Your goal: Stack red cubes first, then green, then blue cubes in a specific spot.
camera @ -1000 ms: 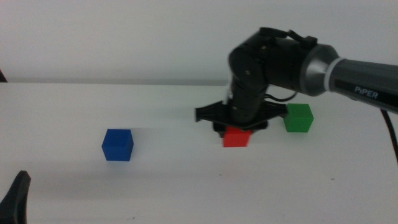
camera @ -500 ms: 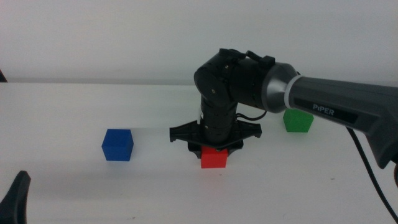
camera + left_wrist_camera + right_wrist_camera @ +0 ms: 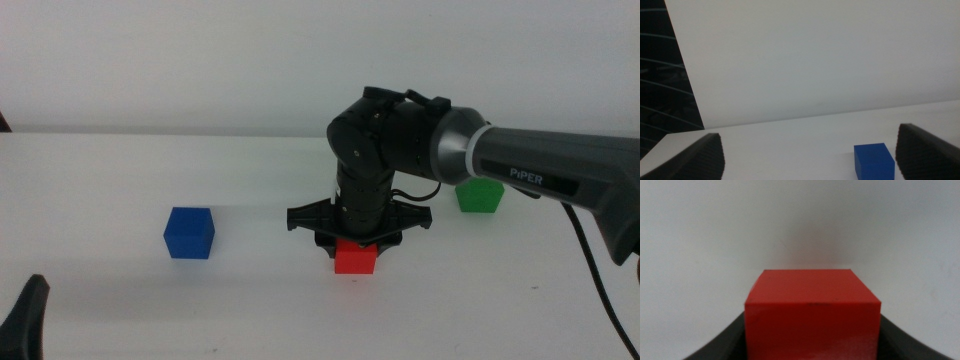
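Note:
The red cube (image 3: pixel 354 259) is held between the jaws of my right gripper (image 3: pixel 355 250) near the middle of the white table, at or just above the surface. It fills the right wrist view (image 3: pixel 812 311), clamped between the dark jaws. The green cube (image 3: pixel 479 195) sits on the table behind and to the right of the gripper. The blue cube (image 3: pixel 189 232) sits at the left; it also shows in the left wrist view (image 3: pixel 873 160). My left gripper (image 3: pixel 25 318) waits at the bottom left edge, jaws open and empty.
The white tabletop (image 3: pixel 250 290) ends at a white wall behind. The right arm (image 3: pixel 540 170) reaches in from the right above the green cube.
My right gripper carried the red cube from beside the green cube leftward and toward the front, then shifted slightly right and lower. The blue and green cubes have not moved.

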